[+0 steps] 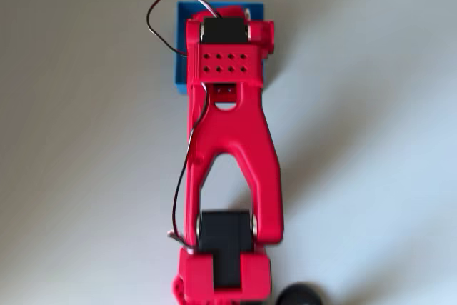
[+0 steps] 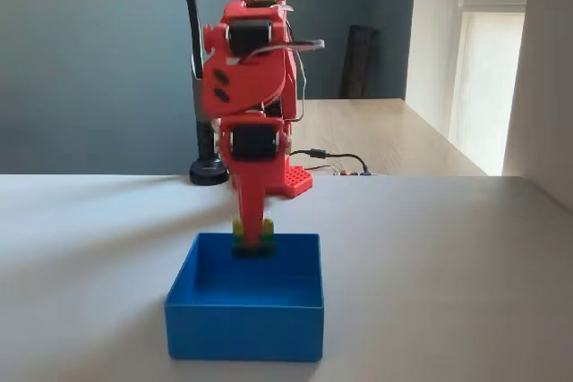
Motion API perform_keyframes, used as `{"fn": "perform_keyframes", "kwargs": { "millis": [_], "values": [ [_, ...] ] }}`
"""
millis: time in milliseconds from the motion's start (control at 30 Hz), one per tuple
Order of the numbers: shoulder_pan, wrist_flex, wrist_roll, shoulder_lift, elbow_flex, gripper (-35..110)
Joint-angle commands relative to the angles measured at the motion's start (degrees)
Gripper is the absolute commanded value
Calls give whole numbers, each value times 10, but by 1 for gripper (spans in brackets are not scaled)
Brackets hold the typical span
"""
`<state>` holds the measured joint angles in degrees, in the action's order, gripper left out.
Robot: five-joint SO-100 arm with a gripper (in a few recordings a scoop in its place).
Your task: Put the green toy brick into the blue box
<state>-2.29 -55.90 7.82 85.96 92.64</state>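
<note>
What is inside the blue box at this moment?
In the fixed view the gripper reaches down into the blue box, shut on the green toy brick just above the far wall. The near wall hides the front part of the floor; in the overhead view the red arm covers the inside.

Home room: wooden desk [image 2: 394,131], window [image 2: 488,87]

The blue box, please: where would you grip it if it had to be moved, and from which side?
Grip one thin upright wall of the blue box from above, one finger inside and one outside; its near wall looks free, while the gripper holding the green toy brick crowds the far side.
</note>
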Motion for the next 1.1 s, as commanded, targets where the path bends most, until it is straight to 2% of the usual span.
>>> {"fn": "perform_keyframes", "kwargs": {
  "millis": [0, 67, 200, 400, 467, 567, 667, 867, 1067],
  "values": [
    [-4, 11, 11, -1, -18, 0],
    [-2, 20, 5, -3, -16, 3],
    [4, 21, 0, -3, -16, 22],
    [8, 20, -4, -2, -16, 30],
    [7, 19, -5, 2, -15, 27],
    [7, 17, -2, 4, -11, 10],
    [8, 10, -4, 7, -9, 0],
    [5, -8, -34, 18, -68, 0],
    [11, -8, -42, 105, -82, 0]
  ]
}}
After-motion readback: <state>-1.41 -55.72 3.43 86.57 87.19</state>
